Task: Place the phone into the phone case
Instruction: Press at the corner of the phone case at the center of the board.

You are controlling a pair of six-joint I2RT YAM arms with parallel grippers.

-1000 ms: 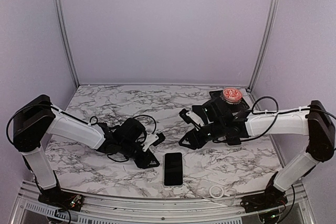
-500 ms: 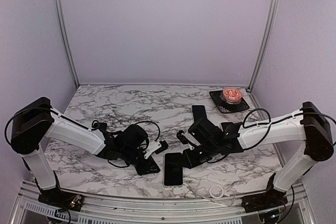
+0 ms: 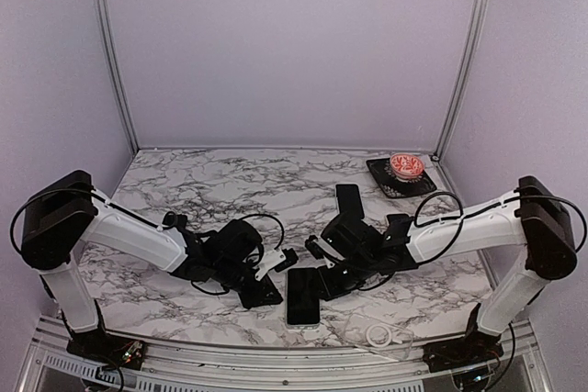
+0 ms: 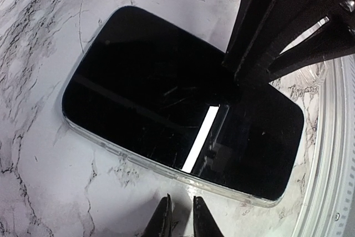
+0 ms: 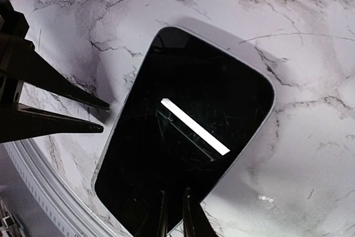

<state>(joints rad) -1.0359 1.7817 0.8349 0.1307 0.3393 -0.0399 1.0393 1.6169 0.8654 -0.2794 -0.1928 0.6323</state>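
"Phone first, that flat black glass-fronted slab [image 3: 303, 296]: where is it?"

"Face up and flat on the white, grey-veined marble bench [image 3: 230, 181]. By the look of it, it is not yet in the clear phone case, which lies on the bench to its right. The phone's own rim shows as a thin band along its edge in both wrist views."

"So the job's done?"

"No, I'd judge. The insertion is still to be made. What's left is likely picking up the phone and fitting it into the case — then backing off."

"And the claws?"

"The left claw [image 4: 181, 198] is down at the bench just beside the phone's left long edge, fingers pinched almost together with nothing between them. The right claw [image 5: 175, 192] is likewise nearly closed and empty, its tips over the phone's right long edge. Whether they press on the glass or only hover, I can't tell."

"Anything else about?"

"A black square tray [image 3: 395, 188] carrying a red-and-white round thing [image 3: 406, 165], well beyond the phone to the right — and a small white ring [image 3: 379, 334] near the phone's right, a little closer to the arm bases."
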